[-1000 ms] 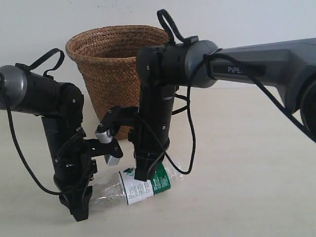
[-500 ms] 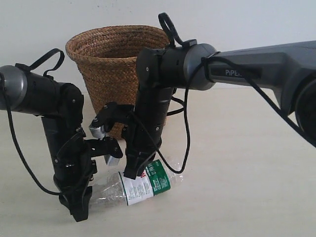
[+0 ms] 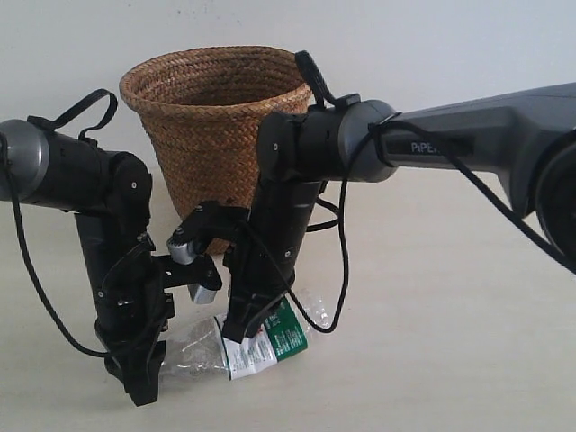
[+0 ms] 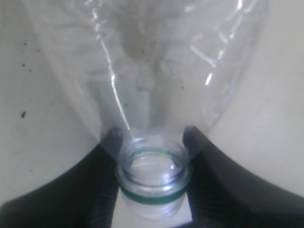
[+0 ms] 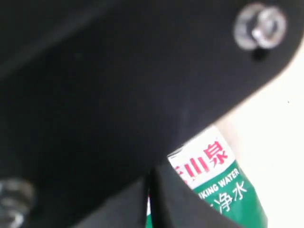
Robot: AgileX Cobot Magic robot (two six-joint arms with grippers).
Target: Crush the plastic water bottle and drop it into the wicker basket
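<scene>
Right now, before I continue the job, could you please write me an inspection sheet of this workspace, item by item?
Surface: pale table, matte.
Job's things: plastic water bottle lies on its side on the table, clear body crumpled, mouth open, no cap seen; wicker basket stands upright behind it, apart from it.
Clutter: nothing seen.
Grippers: left gripper has its fingers clamped on the bottle neck; right gripper looks closed, with its tips on the label.
Cables: black cables loop off both arms; one hangs close to the bottle.
Surroundings: plain white wall.
</scene>
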